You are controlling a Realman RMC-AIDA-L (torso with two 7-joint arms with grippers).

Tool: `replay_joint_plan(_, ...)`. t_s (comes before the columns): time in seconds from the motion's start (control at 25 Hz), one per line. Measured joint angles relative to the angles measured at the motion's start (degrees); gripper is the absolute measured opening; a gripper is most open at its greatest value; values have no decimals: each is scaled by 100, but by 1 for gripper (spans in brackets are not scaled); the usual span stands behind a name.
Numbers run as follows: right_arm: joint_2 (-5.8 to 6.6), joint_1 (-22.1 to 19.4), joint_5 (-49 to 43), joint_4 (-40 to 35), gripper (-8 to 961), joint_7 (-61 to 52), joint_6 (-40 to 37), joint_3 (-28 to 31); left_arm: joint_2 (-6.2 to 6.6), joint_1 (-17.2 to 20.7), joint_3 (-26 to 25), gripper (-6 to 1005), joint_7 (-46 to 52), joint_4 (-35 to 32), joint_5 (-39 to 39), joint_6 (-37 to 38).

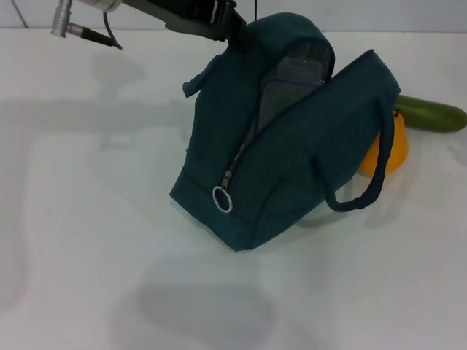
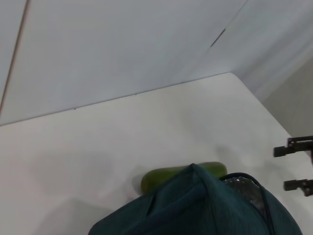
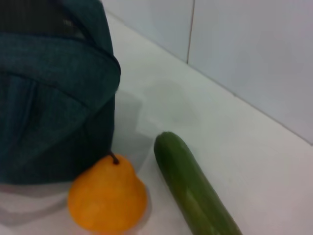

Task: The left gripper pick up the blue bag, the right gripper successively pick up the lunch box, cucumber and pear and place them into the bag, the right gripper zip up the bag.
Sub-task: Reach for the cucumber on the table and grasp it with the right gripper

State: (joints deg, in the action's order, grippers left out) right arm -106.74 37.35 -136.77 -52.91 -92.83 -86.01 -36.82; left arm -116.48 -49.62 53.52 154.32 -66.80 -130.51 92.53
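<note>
My left gripper [image 1: 232, 33] pinches the top of the dark blue fabric bag [image 1: 292, 138] standing open on the white table [image 1: 87, 219], with the grey lunch box [image 1: 295, 76] inside, the orange pear [image 3: 107, 198] and the long green cucumber [image 3: 193, 188] lying just behind it.

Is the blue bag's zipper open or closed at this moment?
Open. The blue bag gapes along its top, the zipper pull ring sits at the low end, and a grey lunch box shows inside.

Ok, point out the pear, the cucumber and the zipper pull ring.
pear [image 3: 107, 199]: right wrist view, middle of its orange body.
cucumber [image 3: 190, 186]: right wrist view, mid-length of its green skin.
zipper pull ring [image 1: 222, 199]: head view, on the ring.
</note>
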Motion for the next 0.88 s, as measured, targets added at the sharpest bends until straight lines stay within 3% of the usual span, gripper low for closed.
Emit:
replay_joint_plan(0.16,-109,320,-478,-124,720,-178,113,-145,-18,-38,0,48,-6,1,0,-7)
replay_joint_plan(0.44,-47,716,-784,-91,720,-557,160,-608,-39,-71,0,48,-12,-6,8,-14)
replay_joint_plan(0.64,-119,987,-1212,131,719,-598,256,-695,-47,-74,8,48,-83,14,10,-83)
replay_joint_plan(0.88,-249,999,-1288,281,719,-577,702,-1114,-52,-24,-3,48,-169,27,105,-87)
